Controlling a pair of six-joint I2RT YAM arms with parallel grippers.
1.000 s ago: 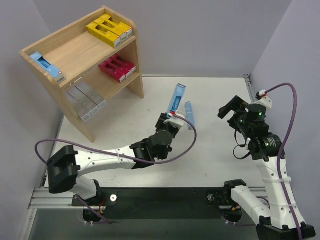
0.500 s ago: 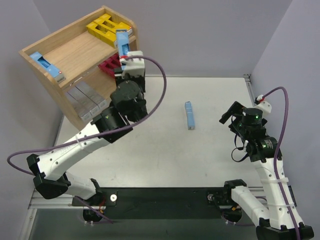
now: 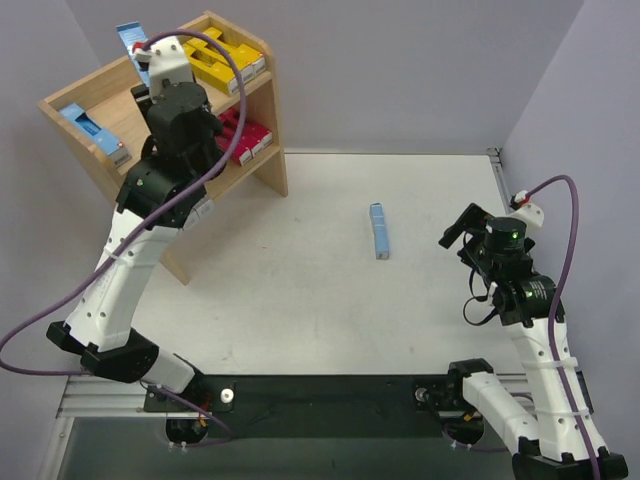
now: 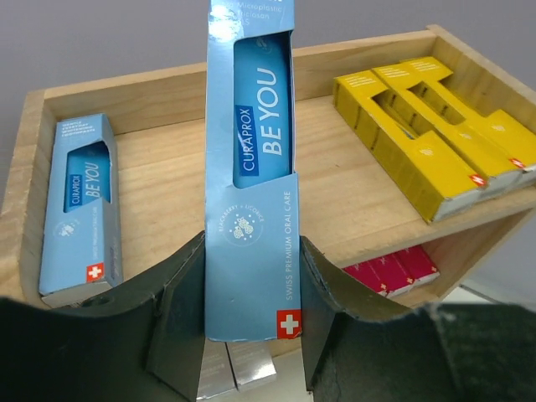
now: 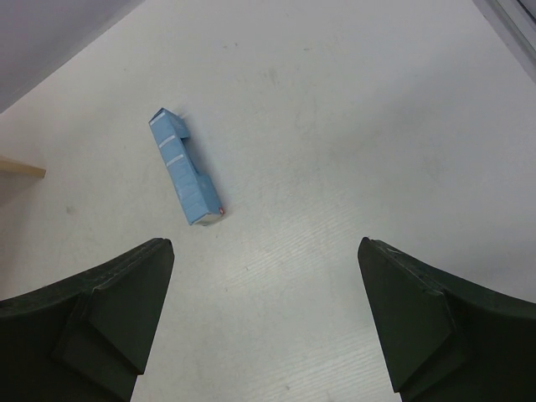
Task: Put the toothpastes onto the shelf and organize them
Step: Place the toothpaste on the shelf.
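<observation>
My left gripper [image 3: 148, 62] [image 4: 253, 244] is shut on a light blue toothpaste carton [image 3: 130, 40] [image 4: 251, 159], held lengthwise above the top tier of the wooden shelf [image 3: 108, 100] [image 4: 167, 193]. On that tier another blue carton [image 3: 90, 128] [image 4: 79, 209] lies at the left and three yellow cartons [image 3: 225, 62] [image 4: 427, 142] lie at the right. Magenta cartons [image 3: 245, 140] [image 4: 394, 272] and silver cartons [image 4: 234, 368] sit on the lower tier. A third blue carton [image 3: 378, 230] [image 5: 184, 177] lies on the table. Right of it my right gripper [image 3: 460, 228] [image 5: 265, 244] hovers open and empty.
The shelf stands at the table's far left against the grey wall, and my left arm reaches over its front. The table's rail [image 3: 495, 160] shows at the far right. A purple cable [image 3: 570, 230] loops beside the right arm.
My left arm swung the blue carton from the table's middle up and left, to above the shelf's top tier. The right arm shifted slightly, then held still.
</observation>
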